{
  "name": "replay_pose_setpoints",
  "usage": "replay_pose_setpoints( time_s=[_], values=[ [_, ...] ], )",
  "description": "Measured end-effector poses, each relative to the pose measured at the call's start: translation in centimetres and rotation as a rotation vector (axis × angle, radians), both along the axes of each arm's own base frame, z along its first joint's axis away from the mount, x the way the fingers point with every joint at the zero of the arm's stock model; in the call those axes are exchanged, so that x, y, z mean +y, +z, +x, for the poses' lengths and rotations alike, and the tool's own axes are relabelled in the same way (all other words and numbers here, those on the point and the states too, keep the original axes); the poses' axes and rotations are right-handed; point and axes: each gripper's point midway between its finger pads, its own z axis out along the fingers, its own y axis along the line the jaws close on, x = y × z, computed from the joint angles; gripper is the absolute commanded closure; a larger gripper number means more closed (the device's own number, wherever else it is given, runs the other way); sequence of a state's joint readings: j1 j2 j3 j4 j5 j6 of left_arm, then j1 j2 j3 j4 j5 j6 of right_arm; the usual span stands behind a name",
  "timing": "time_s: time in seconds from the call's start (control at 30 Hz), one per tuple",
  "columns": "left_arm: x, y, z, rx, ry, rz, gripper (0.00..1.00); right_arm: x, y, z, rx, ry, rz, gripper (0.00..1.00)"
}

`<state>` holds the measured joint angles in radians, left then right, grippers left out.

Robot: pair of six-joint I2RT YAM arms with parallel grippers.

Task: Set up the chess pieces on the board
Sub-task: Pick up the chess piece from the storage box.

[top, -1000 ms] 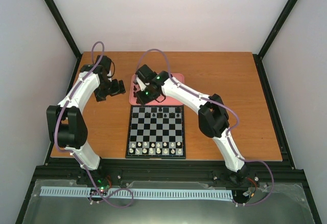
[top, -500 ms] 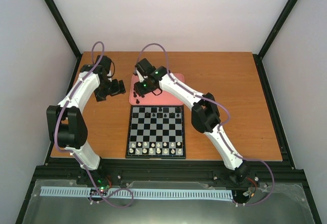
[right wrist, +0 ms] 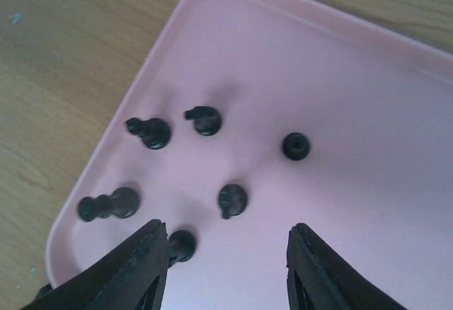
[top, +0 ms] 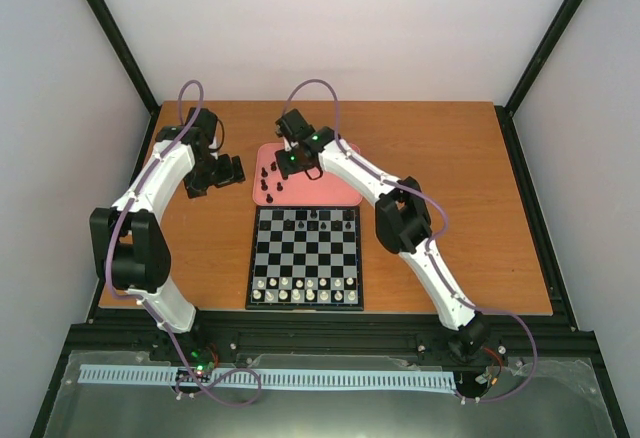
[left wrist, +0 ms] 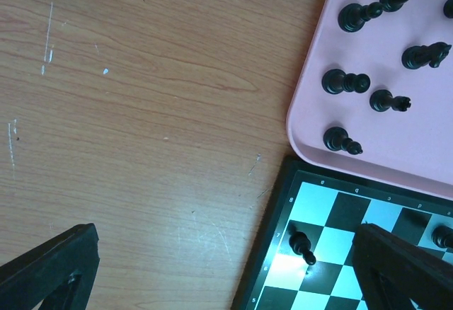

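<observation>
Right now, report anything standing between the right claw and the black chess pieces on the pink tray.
Nothing visible does. The right claw hangs open over the pink tray, and the black chess pieces sit on bare tray just ahead of it.

Bright, even light; soft shadows; glare on the board (left wrist: 322, 250); sharp focus.

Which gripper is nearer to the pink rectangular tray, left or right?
Right. The right gripper hangs open directly above the pink rectangular tray, over its loose black chess pieces. The left gripper is beside the tray's left edge, above the wooden table.
</observation>
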<state>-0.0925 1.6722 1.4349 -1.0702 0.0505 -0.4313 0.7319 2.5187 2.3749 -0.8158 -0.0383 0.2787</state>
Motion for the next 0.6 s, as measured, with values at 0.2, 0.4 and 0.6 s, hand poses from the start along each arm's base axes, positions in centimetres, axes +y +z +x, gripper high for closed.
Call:
replay_pose_setpoints(
  time_s=[0.2, 0.4, 0.6],
  values=[
    [0.4, 0.0, 0.0, -0.001, 0.002, 0.021, 0.00, -2.0, -0.1, 1.9, -0.004, -0.046, -0.001, 0.53],
    [0.0, 0.1, 0.2, 0.000, -0.018, 0.044, 0.02, -3.8, 0.1, 3.3, -0.005, -0.065, 0.000, 0.53],
    [-3.7, -0.2, 1.6, 0.008, -0.108, 0.059, 0.12, -5.7, 1.1, 4.2, -0.010, -0.069, -0.004, 0.53]
  ],
)
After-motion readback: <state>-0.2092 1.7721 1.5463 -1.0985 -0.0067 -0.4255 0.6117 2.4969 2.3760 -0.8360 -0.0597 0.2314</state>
